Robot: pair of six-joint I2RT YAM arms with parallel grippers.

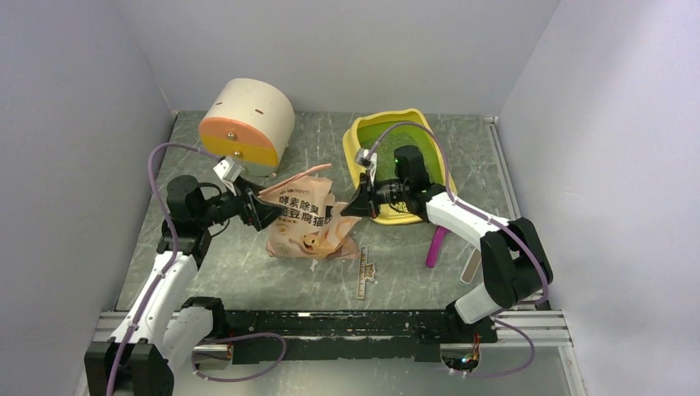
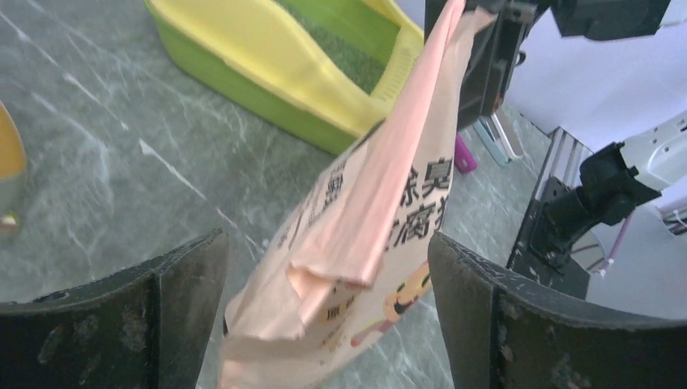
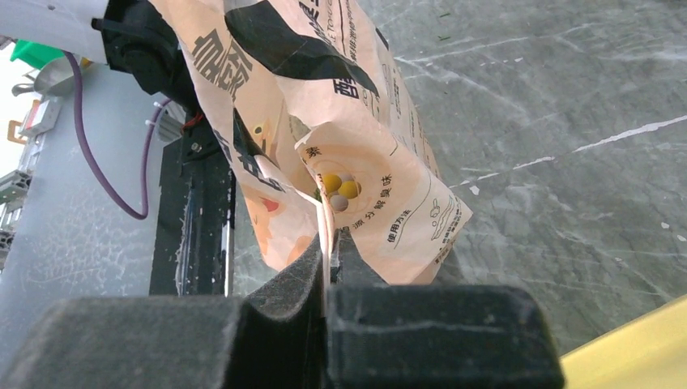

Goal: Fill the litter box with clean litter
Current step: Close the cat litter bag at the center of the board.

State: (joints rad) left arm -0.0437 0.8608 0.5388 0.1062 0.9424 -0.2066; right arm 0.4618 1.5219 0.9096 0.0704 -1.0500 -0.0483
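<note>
Litter box (image 1: 396,117) is far right on the surface (image 1: 248,272): yellow rim, lime-green pan. My right jaws sit just off its near-left rim, with the right arm reaching across the pan. My left jaws are well apart from the box, and the pink bag (image 1: 307,221) hangs between the two. From the left wrist I can see the bare green bottom of the pan, with no litter in it.

Reading the bag from above, the bold black characters look like "酵素除臭" over "豆腐猫砂", with a cartoon cat below them. On the right wrist view a small panel reads "使用方法" under a ring of yellow and grey dots.

Right jaws are pinched fully together on a thin edge of the bag, with no gap showing. Left jaws are spread wide. The bag's folded edge hangs in the gap, and as far as I can see it is clear of both fingers (image 2: 526,324). From the left wrist, the bag's top edge runs up to the right jaws.

The cream-and-orange container (image 1: 248,124) stands far left. The magenta scoop (image 1: 436,246) lies beside the right arm.
</note>
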